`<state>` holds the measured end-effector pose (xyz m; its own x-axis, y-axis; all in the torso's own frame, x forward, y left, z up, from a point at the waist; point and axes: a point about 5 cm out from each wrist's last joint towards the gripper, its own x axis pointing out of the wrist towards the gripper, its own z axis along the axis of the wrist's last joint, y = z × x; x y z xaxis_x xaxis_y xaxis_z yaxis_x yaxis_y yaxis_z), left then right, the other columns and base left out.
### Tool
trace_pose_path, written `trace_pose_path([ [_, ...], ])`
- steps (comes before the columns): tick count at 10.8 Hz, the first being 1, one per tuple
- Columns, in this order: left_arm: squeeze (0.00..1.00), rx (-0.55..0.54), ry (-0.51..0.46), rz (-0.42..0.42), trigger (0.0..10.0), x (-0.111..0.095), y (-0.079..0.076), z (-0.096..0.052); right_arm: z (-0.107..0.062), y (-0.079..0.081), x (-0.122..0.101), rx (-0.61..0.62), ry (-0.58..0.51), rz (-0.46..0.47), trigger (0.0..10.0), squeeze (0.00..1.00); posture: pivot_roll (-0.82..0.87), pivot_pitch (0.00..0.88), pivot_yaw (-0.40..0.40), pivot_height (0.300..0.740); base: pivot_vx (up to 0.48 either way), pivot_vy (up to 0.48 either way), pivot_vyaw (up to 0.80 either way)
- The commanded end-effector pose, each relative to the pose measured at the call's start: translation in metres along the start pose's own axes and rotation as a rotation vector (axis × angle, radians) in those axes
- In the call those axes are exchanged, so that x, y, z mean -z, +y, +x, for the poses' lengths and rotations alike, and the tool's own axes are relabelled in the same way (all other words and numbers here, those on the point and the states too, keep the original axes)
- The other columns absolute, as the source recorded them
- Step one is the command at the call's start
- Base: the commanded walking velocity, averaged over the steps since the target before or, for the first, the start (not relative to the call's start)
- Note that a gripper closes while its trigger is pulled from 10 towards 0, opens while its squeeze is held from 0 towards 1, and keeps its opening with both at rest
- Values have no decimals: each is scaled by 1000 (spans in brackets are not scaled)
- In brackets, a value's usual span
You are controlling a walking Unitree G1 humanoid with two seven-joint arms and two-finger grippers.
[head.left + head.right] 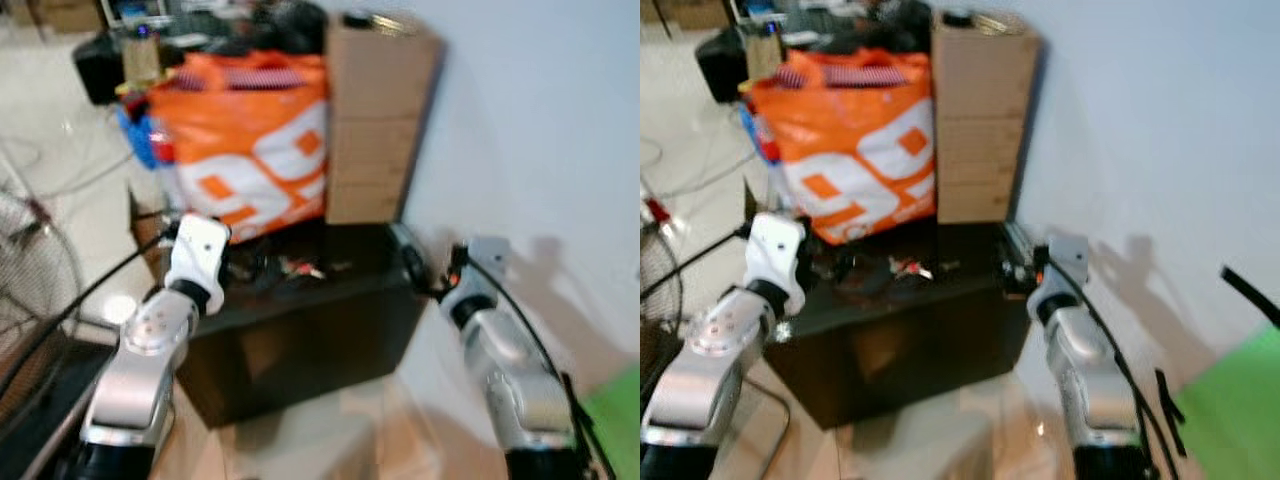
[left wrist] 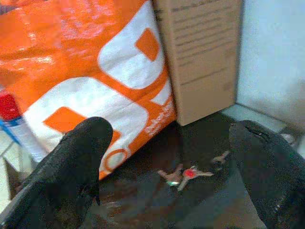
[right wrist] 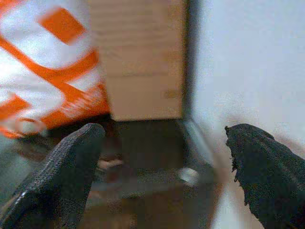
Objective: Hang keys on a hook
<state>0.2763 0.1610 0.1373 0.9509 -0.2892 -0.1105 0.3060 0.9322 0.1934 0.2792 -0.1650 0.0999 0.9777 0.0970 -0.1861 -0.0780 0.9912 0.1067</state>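
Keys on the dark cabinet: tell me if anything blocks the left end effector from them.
Nothing visible does. The keys lie in the open on the cabinet, and the open left end effector points at them across bare top.

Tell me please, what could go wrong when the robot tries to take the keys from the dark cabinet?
The keys lie flat on the dark cabinet top, so the open left gripper might push them instead of lifting them. The orange bag and cardboard box stand close behind; a reach too far could bump them. The head views are blurred, so aiming may be off.
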Motion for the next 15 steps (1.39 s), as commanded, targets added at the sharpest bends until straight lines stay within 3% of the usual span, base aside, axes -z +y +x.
trace_pose_path([
  [1,0,-24,-5,17,10000,-2,7,-2,4,5,-8,-16,-30,-10,10000,1000,16,0,-13,740,292,0,0],
  [4,0,-33,-12,18,10000,-4,10,1,9,7,-12,-20,-43,-17,10000,1000,3,0,4,740,298,0,0],
  [6,0,-4,-10,29,10000,-5,8,4,2,7,-5,-27,-33,-34,10000,1000,3,0,24,740,294,0,400],
  [13,0,-9,12,32,10000,-3,8,-3,12,14,0,-102,9,-100,10000,1000,24,0,19,740,294,0,114],
  [15,0,-14,15,27,10000,-2,7,-5,15,14,0,-132,29,-139,10000,1000,25,0,13,740,294,0,800],
])
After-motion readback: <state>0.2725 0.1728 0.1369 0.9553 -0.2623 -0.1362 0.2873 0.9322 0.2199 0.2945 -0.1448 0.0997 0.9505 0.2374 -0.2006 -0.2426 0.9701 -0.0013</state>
